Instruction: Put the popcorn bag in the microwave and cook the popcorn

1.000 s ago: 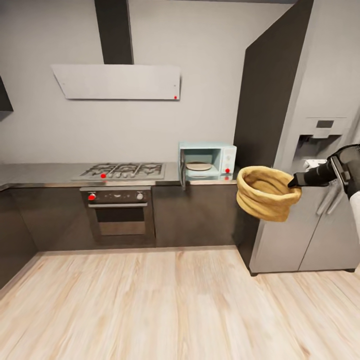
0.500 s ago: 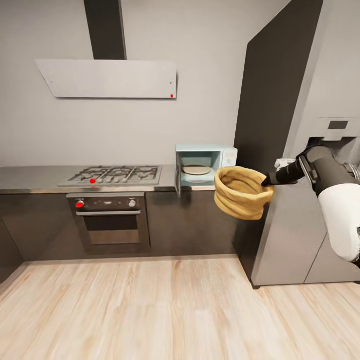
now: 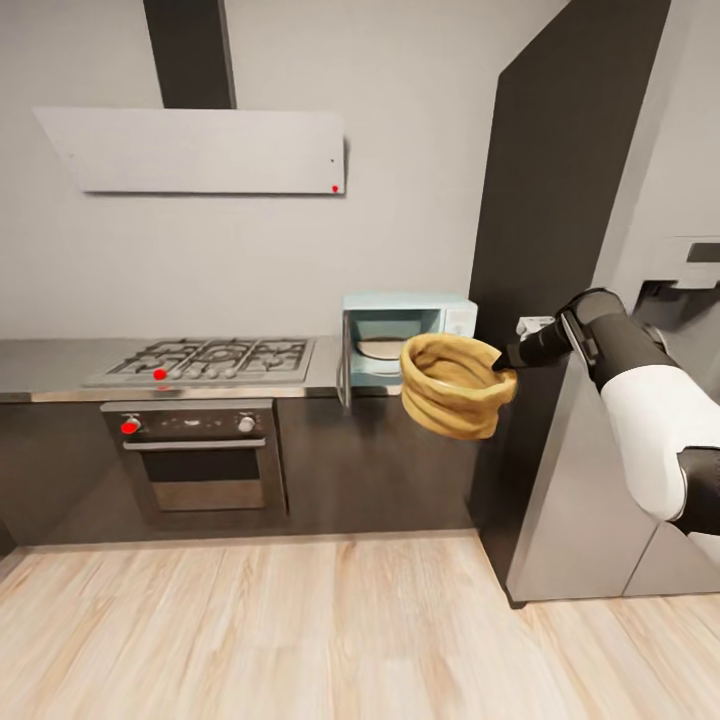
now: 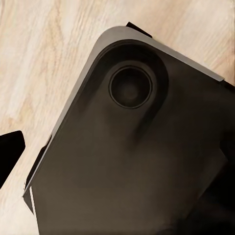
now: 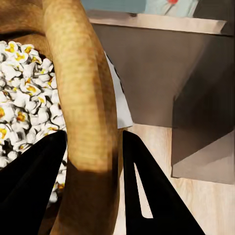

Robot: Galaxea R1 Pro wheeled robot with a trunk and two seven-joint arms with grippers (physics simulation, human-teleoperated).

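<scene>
The popcorn bag in my right gripper looks like coarse woven burlap, matt and wrinkled. The popcorn is puffy, white and yellow. The countertop is glossy grey, the hob brushed steel, the floor pale grained wood.

Kitchen count

One popcorn bag, one microwave, one hob, one oven, one hood are showing.
</scene>
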